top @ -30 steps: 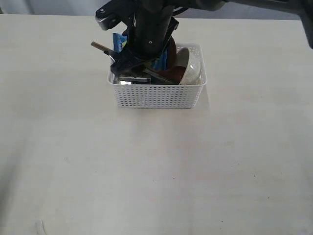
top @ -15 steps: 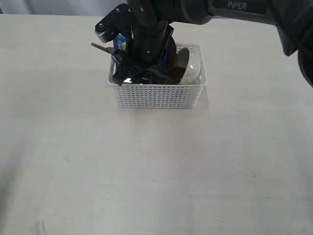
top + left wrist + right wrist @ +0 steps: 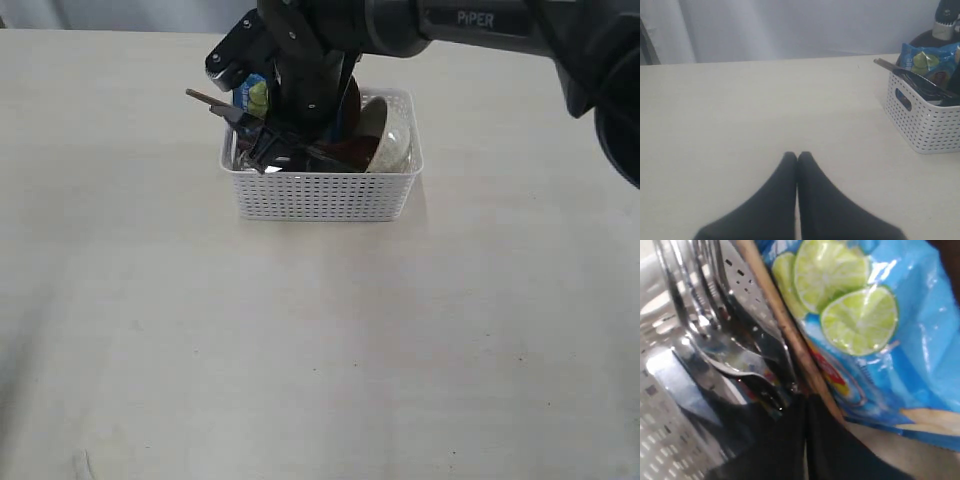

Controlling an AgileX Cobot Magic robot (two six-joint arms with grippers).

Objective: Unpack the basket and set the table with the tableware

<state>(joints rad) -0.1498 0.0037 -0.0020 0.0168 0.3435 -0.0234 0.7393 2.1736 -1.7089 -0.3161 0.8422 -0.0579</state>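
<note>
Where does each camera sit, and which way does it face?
Exterior: high, angled down on the pale cream table and white lattice plastic basket; black right arm shows.
Left wrist: low over the table, facing its back edge, the basket partly in view at right; shut left gripper shows.
Right wrist: inside the basket, shut right gripper beside blue chip bag.
Shared: all show the blue chip bag.

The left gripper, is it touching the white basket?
Apart. The left wrist view shows the left gripper shut, with a clear stretch of bare table between it and the basket off to the side.
</note>
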